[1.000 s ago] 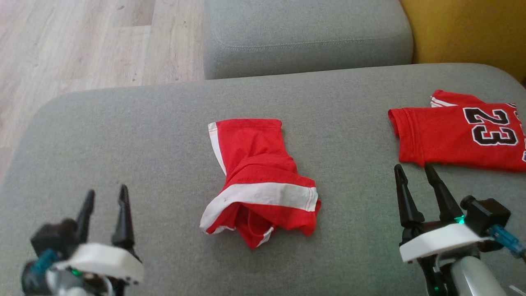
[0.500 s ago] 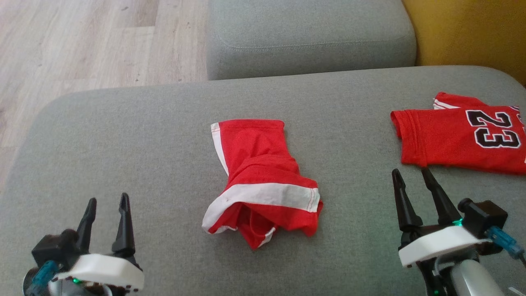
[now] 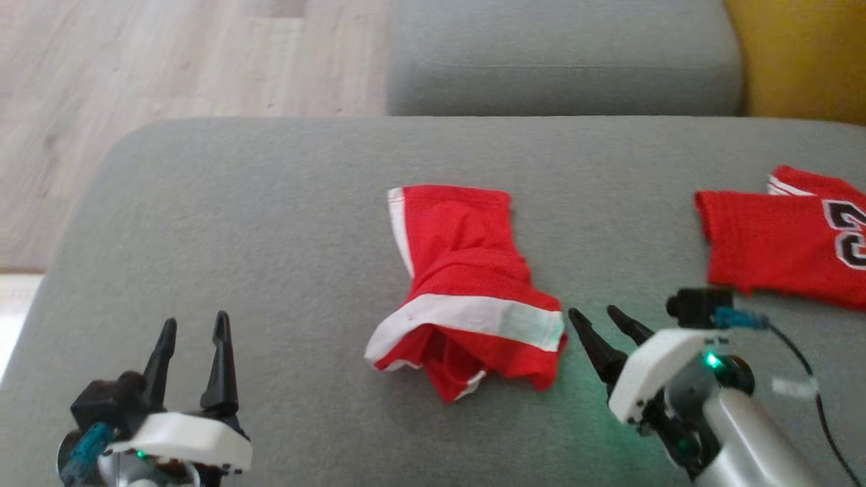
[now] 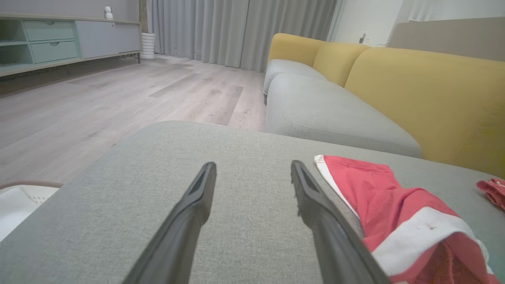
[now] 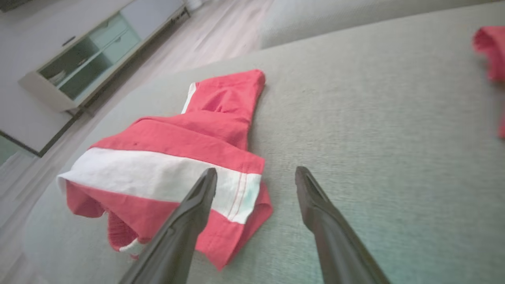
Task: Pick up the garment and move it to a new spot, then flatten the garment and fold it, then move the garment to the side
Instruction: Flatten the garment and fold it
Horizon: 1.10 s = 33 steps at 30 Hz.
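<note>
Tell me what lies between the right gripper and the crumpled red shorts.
Nothing. In the head view, only a narrow strip of bare grey sofa cushion separates the right gripper from the white-banded edge of the red shorts.

A grey sofa (image 4: 335,114) with mustard-yellow backrests (image 4: 426,98) stands on a pale wood-plank floor (image 4: 118,94). Beyond the sofa's far end hang grey curtains (image 4: 236,31). Across the floor from the sofa stands a low cabinet (image 4: 106,37) with pale green drawers (image 4: 51,43). The light is soft and even.
</note>
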Available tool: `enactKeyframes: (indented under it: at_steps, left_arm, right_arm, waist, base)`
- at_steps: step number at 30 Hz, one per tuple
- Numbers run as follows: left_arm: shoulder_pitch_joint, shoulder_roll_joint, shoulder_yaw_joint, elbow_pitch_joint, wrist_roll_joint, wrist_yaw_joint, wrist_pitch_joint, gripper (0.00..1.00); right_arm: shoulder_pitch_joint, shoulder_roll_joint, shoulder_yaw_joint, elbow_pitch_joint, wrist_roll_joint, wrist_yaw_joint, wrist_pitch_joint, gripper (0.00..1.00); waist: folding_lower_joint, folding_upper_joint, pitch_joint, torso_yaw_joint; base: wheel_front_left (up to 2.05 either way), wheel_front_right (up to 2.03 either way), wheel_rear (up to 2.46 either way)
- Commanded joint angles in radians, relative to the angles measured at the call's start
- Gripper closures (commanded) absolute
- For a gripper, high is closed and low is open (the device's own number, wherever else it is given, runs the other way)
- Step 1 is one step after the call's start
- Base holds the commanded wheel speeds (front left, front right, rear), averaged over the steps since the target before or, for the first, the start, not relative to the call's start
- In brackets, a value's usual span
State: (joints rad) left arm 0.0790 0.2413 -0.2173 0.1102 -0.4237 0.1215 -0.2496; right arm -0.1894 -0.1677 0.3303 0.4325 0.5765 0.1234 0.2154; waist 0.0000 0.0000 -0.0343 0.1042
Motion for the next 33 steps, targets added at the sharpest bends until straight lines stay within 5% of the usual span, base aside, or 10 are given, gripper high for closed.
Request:
enactKeyframes:
  at_steps: [1,6,13,14,17,25,33]
  left_arm:
    - [-0.068,0.003,0.039,-0.022,0.008,-0.008,-0.012,0.00]
    - [-0.077,-0.010,0.037,-0.005,0.017,-0.024,-0.012,0.00]
    - [-0.087,-0.019,0.049,0.009,0.026,-0.039,-0.012,0.00]
    - [-0.088,-0.021,0.051,0.011,0.027,-0.041,-0.012,0.00]
    - [-0.090,-0.027,0.055,0.018,0.031,-0.044,-0.012,0.00]
    - [-0.081,-0.037,0.070,0.036,0.039,-0.052,-0.012,0.00]
    - [-0.073,-0.048,0.075,0.044,0.044,-0.060,-0.012,0.00]
  right_arm:
    - [-0.067,-0.010,0.026,0.004,0.030,0.007,0.038,0.00]
    - [-0.113,0.000,0.013,0.141,0.074,0.007,0.145,0.00]
    - [-0.150,0.019,-0.006,0.230,0.087,0.007,0.151,0.00]
    - [-0.151,0.021,-0.001,0.228,0.093,0.007,0.142,0.10]
    - [-0.155,0.018,0.012,0.221,0.104,0.007,0.109,1.00]
    - [-0.140,-0.066,0.017,0.168,0.102,0.007,0.064,1.00]
    - [-0.085,-0.166,-0.001,0.068,0.071,0.007,0.154,1.00]
  waist:
    - [0.0000,0.0000,0.012,0.046]
    - [0.0000,0.0000,0.020,0.107]
    - [0.0000,0.0000,0.046,0.149]
    - [0.0000,0.0000,0.048,0.150]
    - [0.0000,0.0000,0.051,0.146]
    - [0.0000,0.0000,0.025,0.089]
    - [0.0000,0.0000,0.026,0.041]
  base:
    - [0.00,0.00,0.00]
    - [0.00,0.00,0.00]
    - [0.00,0.00,0.00]
    - [0.00,0.00,0.00]
    - [0.00,0.00,0.00]
    - [0.00,0.00,0.00]
    - [0.00,0.00,0.00]
